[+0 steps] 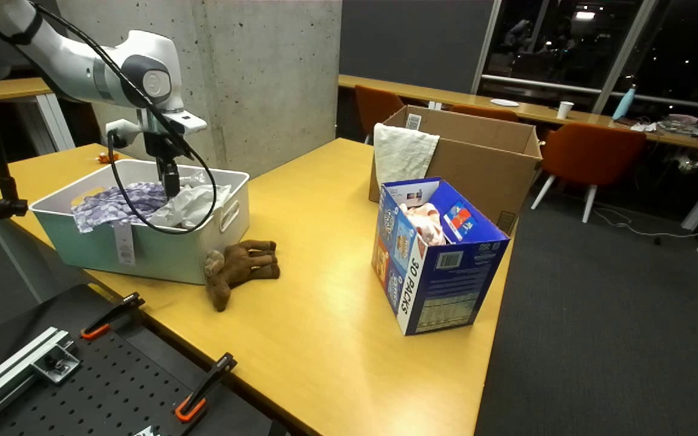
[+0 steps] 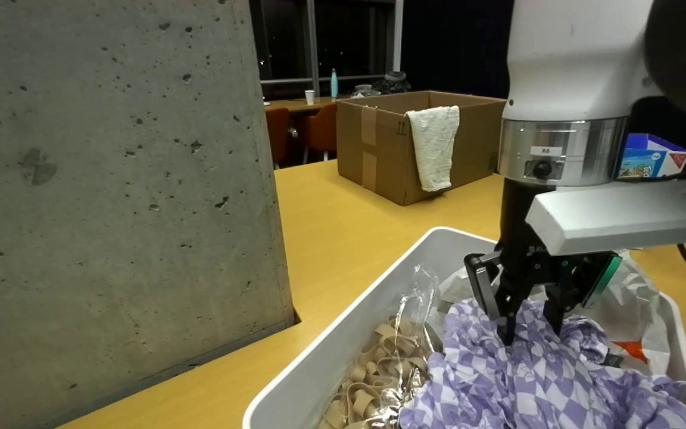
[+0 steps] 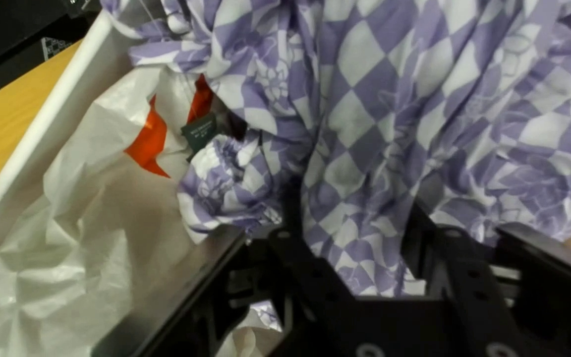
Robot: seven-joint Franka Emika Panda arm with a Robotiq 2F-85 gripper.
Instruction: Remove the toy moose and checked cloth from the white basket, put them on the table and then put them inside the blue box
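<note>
From where I'm watching, the yellowish table is stretching out broadly, and the white basket is sitting close to its edge. The blue box is standing upright farther along the tabletop, well apart, its top open and a pinkish bundle showing inside.

In the basket, the checked cloth is lying in a loose, rumpled heap beside a crinkled white bag. I'm expecting it to handle like thin bedding: light, limp, perhaps slippery, nothing to break. I'd be taking a deep pinch in the middle of a raised fold (a shallow nip would probably be letting the rest slide away), and I'd be watching that the bag isn't coming along.

The claw is pointing down into that heap, its fingers standing apart with a ridge of fabric between them; as far as I'm seeing, it isn't squeezing anything. Closing there is looking sensible to me.

And the little toy moose is lying on its side on the table, just beside the basket; whether it's touching, I'm not able to tell. Being plush, it should be proving light and squashy, and I'm favouring its thick body over those stubby legs.
</note>
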